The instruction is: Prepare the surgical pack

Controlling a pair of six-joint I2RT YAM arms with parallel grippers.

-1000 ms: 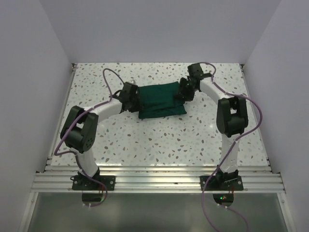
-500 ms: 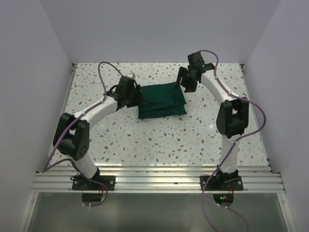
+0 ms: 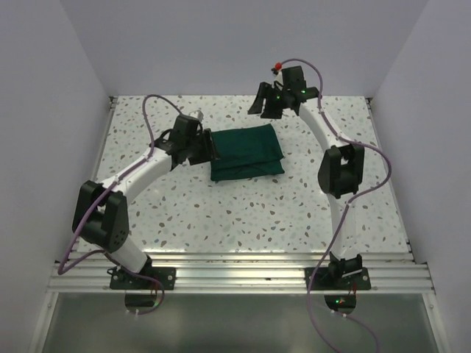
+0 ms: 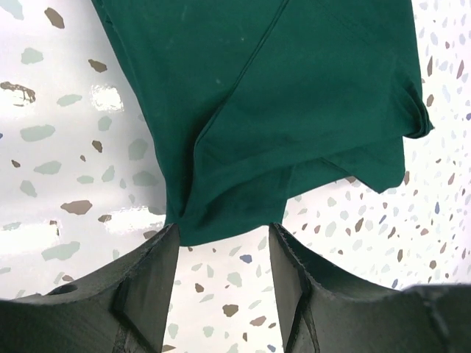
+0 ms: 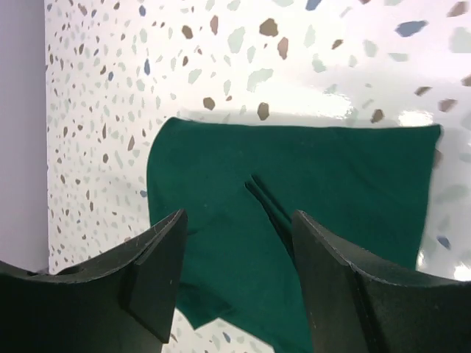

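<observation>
The surgical pack is a dark green fabric bundle, folded into a rectangle and lying flat on the speckled table at mid-back. My left gripper sits at the pack's left edge. In the left wrist view it is open, and a creased corner of the pack reaches just to the fingertips without being clamped. My right gripper hangs raised above the pack's far right corner. In the right wrist view it is open, looking down on the pack with nothing between its fingers.
The speckled tabletop is boxed in by white walls on the left, right and back. An aluminium rail runs along the near edge at the arm bases. Purple cables loop off both arms.
Both grippers have opened and let go of the pack's ends. The right arm has risen up and away toward the back; the left has drawn back slightly. The pack now lies flatter.
</observation>
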